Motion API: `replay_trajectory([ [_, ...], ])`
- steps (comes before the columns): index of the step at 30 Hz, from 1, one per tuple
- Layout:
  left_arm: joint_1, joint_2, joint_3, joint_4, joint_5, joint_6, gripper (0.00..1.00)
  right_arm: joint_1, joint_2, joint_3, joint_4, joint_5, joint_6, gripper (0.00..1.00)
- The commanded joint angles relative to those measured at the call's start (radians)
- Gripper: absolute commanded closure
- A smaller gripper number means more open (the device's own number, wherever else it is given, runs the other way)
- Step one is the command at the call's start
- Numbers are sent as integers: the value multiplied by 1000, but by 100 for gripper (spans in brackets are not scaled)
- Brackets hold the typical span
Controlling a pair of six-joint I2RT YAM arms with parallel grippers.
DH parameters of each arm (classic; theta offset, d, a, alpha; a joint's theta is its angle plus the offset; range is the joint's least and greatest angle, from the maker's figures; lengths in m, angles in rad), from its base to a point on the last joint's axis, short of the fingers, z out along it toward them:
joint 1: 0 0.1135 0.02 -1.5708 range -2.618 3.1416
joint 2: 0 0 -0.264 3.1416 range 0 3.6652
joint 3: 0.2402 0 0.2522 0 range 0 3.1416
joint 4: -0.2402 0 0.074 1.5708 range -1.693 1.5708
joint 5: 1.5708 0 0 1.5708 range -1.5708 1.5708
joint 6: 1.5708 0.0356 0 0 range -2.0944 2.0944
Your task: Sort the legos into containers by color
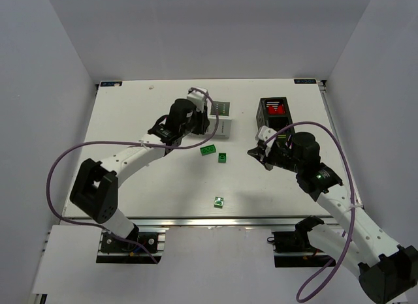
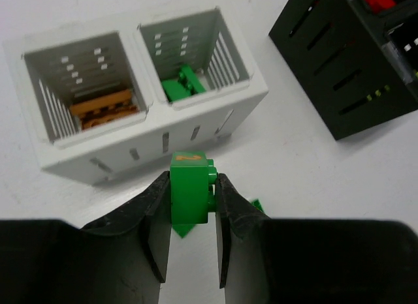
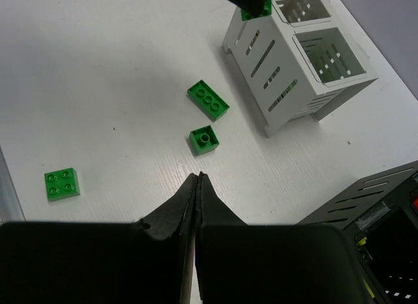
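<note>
Our left claw (image 2: 191, 206) is pinching 1 green brick (image 2: 189, 190), held on end between the pads, right in front of the white box (image 2: 130, 162) and its near wall. The green compartment (image 2: 225, 56) sits just ahead and a bit right in the wrist view, so we reckon it's up over the rim, then drop. The black box (image 2: 339, 89) is well apart, so there's plenty of room. Our right claw (image 3: 196, 186) is pressed together, empty, hovering nearer the 3 loose green bricks (image 3: 208, 100) on the table (image 3: 98, 76).

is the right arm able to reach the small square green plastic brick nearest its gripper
Probably yes: the small green brick lies on open table ahead of the right gripper, nothing between; its shut jaws must open first.
</note>
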Motion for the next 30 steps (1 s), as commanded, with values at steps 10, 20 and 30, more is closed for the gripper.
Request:
replay_trajectory([
  [10,1,226,306,77,10,31,100,-2,10,-13,47,-8,-15,100],
  [20,1,377,461,15,-66,18,84,-2,19,-15,46,-16,-20,100],
  [30,1,433,552,-99,-79,-14,48,-2,3,-15,47,-15,-20,100],
])
